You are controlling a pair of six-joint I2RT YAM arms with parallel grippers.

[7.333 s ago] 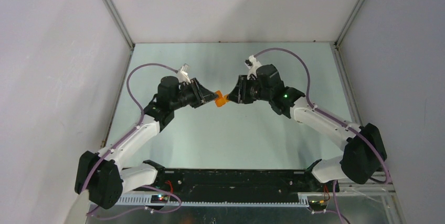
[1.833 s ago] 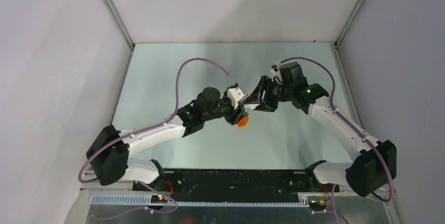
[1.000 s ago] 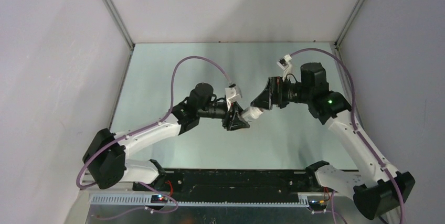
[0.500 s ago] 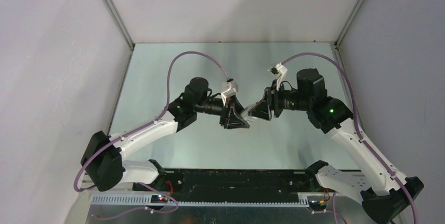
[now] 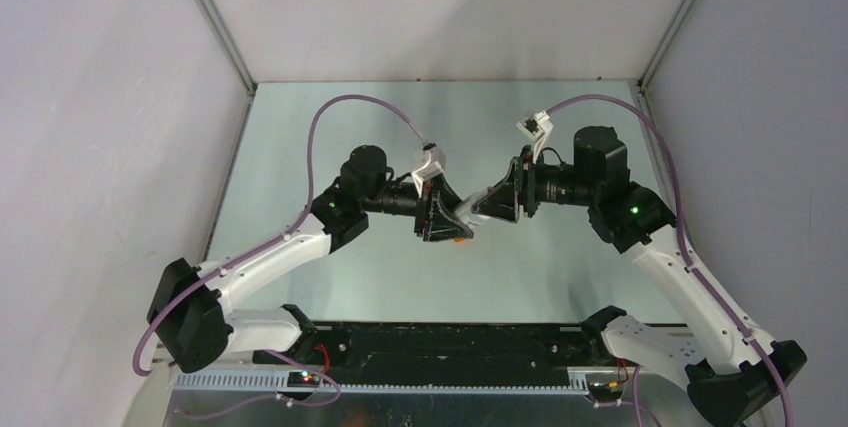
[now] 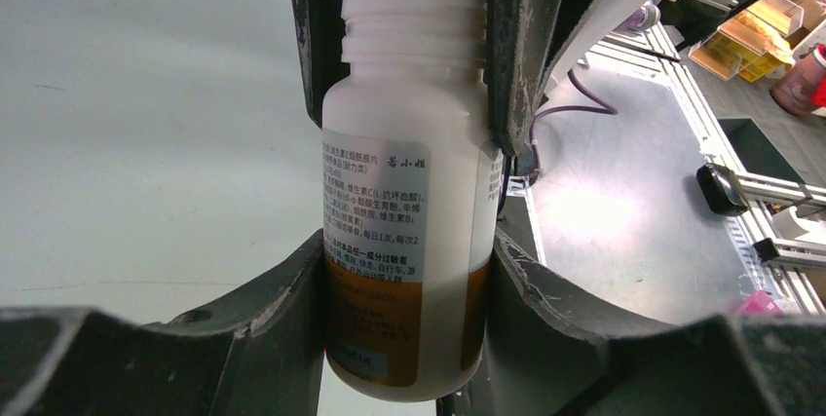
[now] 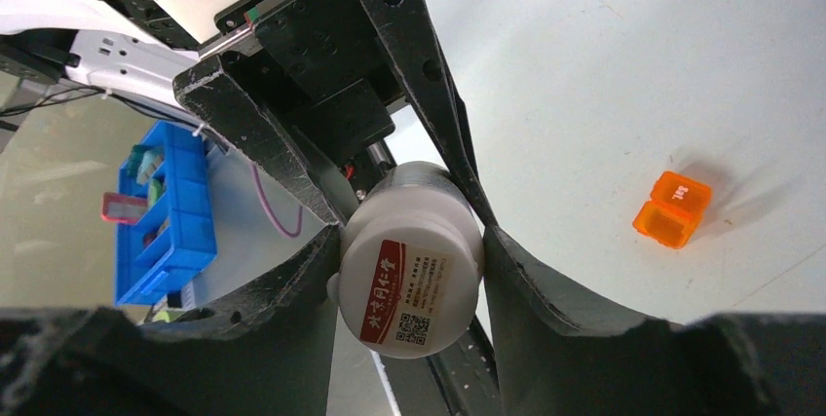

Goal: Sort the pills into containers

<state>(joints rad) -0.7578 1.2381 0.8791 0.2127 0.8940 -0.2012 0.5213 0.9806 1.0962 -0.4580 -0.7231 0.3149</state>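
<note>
From the near edge, both arms reach inward and meet over the middle of the table [image 5: 300, 127]. The left gripper [image 6: 404, 270] has its fingers [image 6: 278, 309] partly closed, pressed against both sides of the white pill bottle [image 6: 404, 202], clamping its lower body where the label turns orange. The bottle is held off the table, lying between the two grippers. Its ridged white top end points at the right arm.

The right gripper [image 7: 409, 260] comes from the opposite side. Its fingers [image 7: 531, 270] are closed about as far and touch the bottle on both sides at that top end. The round face toward its camera carries a red-marked sticker.

Below them the orange boxy cup [image 7: 672, 209] sits on the table, apart from the bottle. From above it shows just under the left gripper's tip.
</note>
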